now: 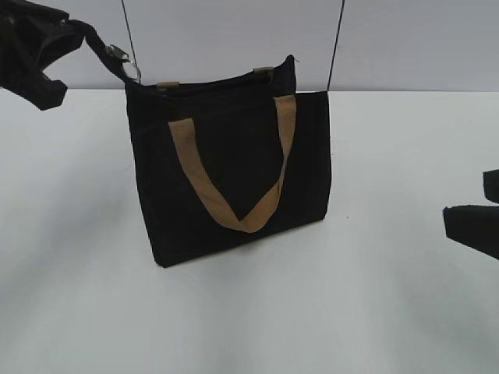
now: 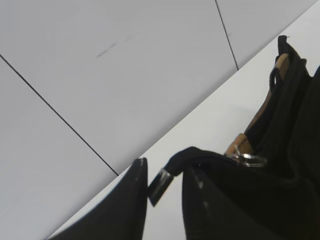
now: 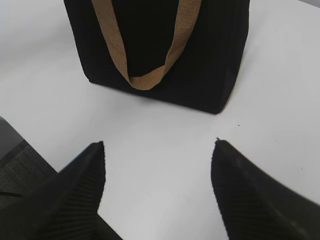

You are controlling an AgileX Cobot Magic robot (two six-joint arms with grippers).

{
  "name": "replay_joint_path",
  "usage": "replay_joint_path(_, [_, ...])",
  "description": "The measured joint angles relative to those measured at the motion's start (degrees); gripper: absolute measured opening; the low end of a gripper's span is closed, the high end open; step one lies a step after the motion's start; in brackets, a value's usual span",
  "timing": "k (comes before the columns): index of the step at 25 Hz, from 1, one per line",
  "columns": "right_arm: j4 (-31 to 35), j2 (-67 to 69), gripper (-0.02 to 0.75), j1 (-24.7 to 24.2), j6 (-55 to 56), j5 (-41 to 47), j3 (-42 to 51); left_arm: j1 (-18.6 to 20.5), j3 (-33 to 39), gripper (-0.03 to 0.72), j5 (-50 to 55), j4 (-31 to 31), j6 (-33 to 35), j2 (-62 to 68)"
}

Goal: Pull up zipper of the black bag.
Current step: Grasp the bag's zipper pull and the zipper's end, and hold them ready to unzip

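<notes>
Our rectangular black fabric bag (image 1: 234,171) stands upright mid-surface (image 1: 351,312). At its eleven o'clock corner, our left tool (image 2: 162,182) pinches the black pull strap by the shiny silver zipper ring (image 2: 250,160); the exterior high and left wrist views show that grip. Our right tool (image 3: 157,160) gapes wide at four o'clock.
</notes>
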Motion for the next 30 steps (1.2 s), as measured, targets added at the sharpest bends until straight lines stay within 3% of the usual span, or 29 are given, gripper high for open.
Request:
replay_joint_path(5, [2.34,3.69,0.489,0.45,-4.37,-0.53,-3.17,0.00,0.00,0.022,0.00,-0.05,0.00,0.00])
replay_joint_path(12, [8.65,15.50,0.350,1.98,-15.86,3.24,-17.11,0.00,0.00,0.022,-0.52,-0.05,-0.08,0.00])
replay_joint_path(21, [10.73,36.88,0.336,15.28,-28.42,4.32,-33.88,0.00,0.00,0.022,-3.14,-0.05,-0.13,0.00])
replay_joint_path(30, [10.99,59.40,0.336,20.10,-30.43,1.39,-51.40,0.00,0.00,0.022,-7.69,0.90,-0.13,0.00])
